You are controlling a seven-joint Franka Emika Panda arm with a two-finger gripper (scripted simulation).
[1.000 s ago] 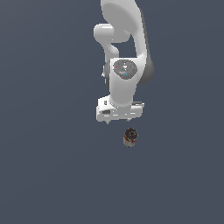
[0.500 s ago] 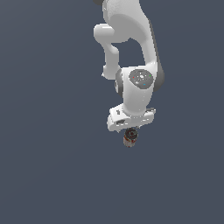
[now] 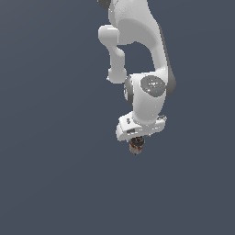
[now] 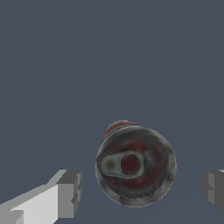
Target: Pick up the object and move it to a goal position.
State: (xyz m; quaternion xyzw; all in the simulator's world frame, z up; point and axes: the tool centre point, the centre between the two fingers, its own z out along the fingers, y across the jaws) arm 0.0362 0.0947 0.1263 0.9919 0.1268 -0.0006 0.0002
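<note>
The object is a small can with a dark round top and a reddish-brown and whitish side. In the exterior view the can [image 3: 136,147] stands on the grey floor, partly hidden under the white hand of the arm. In the wrist view the can [image 4: 135,165] sits upright between my two fingertips [image 4: 70,193], with a gap on each side. My gripper [image 4: 142,189] is open and straddles the can without touching it. In the exterior view the gripper [image 3: 137,140] is low over the can and its fingers are hidden by the hand.
The white arm [image 3: 137,55] reaches down from the top of the exterior view. The plain dark grey floor [image 3: 55,174] spreads all around the can. Nothing else shows.
The arm has moved down and toward the can, from just above and beside it to directly over it. The can has not moved.
</note>
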